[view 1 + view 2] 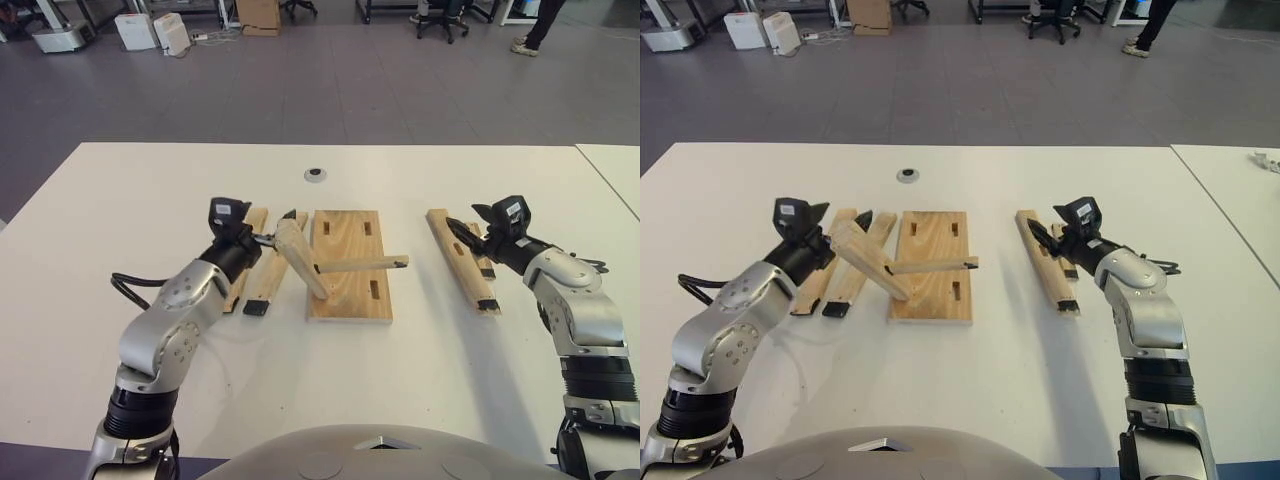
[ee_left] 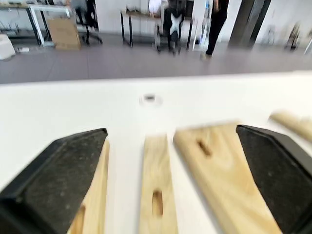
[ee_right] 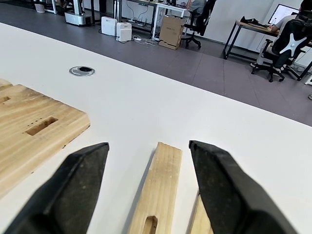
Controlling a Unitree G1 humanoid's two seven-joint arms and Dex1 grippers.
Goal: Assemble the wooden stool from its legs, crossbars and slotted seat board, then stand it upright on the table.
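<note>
left gripper (image 2: 170,134) spread beside leg with crossbar (image 1: 300,258), left of centre; right gripper (image 3: 147,145) spread astride loose leg (image 3: 163,185), right side

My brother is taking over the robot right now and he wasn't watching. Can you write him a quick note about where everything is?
Left gripper: open, at the far end of the joined leg and crossbar, which stands up from the near left slot of the seat board.
Right gripper: open, straddling a loose leg to the right of the board. Another piece lies beside it.
Two more legs lie left of the board.
Done: it looks like one crossbar is fitted into one leg.
Left: the other joints, fitting the seat board (it lies flat, three slots empty), then standing the stool up.
</note>
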